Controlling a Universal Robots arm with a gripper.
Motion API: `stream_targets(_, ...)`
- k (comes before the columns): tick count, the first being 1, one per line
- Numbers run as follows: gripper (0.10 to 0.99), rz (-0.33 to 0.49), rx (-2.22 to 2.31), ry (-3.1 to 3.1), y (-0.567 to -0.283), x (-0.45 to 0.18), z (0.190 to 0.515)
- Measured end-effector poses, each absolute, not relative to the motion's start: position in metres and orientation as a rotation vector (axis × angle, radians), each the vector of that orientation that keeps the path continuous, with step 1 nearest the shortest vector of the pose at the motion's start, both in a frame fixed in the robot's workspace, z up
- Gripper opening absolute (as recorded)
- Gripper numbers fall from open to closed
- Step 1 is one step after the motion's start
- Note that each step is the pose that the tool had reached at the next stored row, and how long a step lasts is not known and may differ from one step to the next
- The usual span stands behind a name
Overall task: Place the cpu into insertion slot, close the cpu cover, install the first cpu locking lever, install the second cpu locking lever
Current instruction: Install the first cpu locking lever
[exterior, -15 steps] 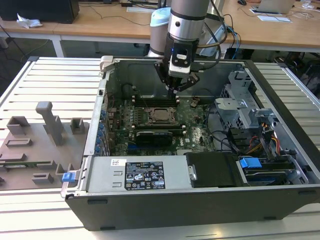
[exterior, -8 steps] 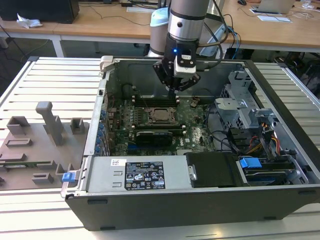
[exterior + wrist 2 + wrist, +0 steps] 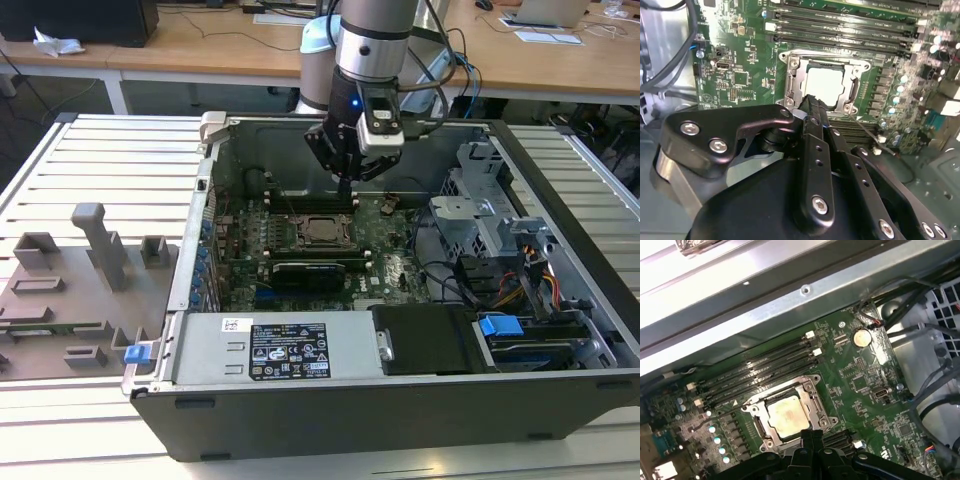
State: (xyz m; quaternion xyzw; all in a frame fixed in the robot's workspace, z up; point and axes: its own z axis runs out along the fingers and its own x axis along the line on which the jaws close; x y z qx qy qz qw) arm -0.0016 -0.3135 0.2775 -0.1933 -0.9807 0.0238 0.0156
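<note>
The cpu (image 3: 322, 228) lies flat in the insertion slot (image 3: 303, 240) on the green board, its silver top showing in both wrist views (image 3: 826, 85) (image 3: 786, 416). The cpu cover (image 3: 791, 80) (image 3: 758, 424) lies down around it as a steel frame. A thin lever rod (image 3: 866, 132) (image 3: 720, 415) sticks out from one socket corner over the board. My gripper (image 3: 345, 180) hangs above the board just behind the socket, its fingers shut together with nothing between them (image 3: 812, 102) (image 3: 812, 434). Their tips stand by the socket's edge.
The open computer case (image 3: 330, 410) walls in the board. Long black memory slots (image 3: 760, 365) run beside the socket. Cables (image 3: 480, 285) and a drive cage (image 3: 480, 200) fill the exterior view's right. Grey fixtures (image 3: 90, 270) stand on the table at its left.
</note>
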Motion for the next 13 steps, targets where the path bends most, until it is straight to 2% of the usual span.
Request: stream_targets(13,0.106,0.078,-0.337,-3.095,-0.3135,-0.0016,0.2775)
